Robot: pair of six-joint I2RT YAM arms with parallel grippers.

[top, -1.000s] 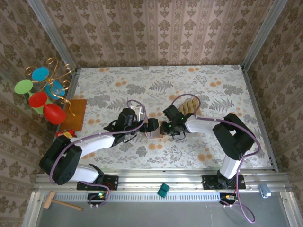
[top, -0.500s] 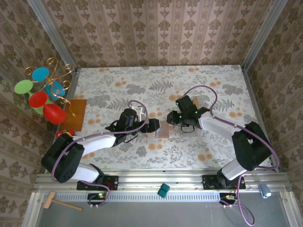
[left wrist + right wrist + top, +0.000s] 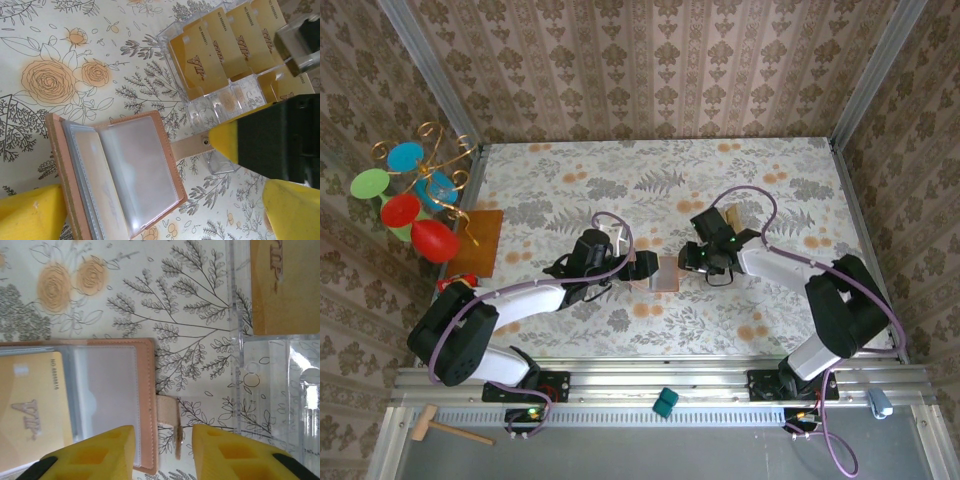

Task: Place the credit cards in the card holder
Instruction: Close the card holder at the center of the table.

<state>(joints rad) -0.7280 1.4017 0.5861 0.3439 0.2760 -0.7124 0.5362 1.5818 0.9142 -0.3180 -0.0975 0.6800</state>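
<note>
Right gripper (image 3: 162, 440): yellow-tipped fingers partly apart, gripping nothing, poised over the strap tab (image 3: 167, 412) of the reddish-tan leather folding card holder (image 3: 145, 390).
Left gripper (image 3: 164, 200): jaws spread full, straddling that holder, nothing clasped.
Holder's place: open on the floral tablecloth (image 3: 60, 80) between both grippers, clear sleeves up.
Credit cards (image 3: 200, 62): flat gold rectangles in the clear acrylic tray (image 3: 270, 375) just beside; one seated card (image 3: 32, 410) fills a sleeve.
Risk: a fingertip may snag the strap, dragging the holder and spilling its card.
</note>
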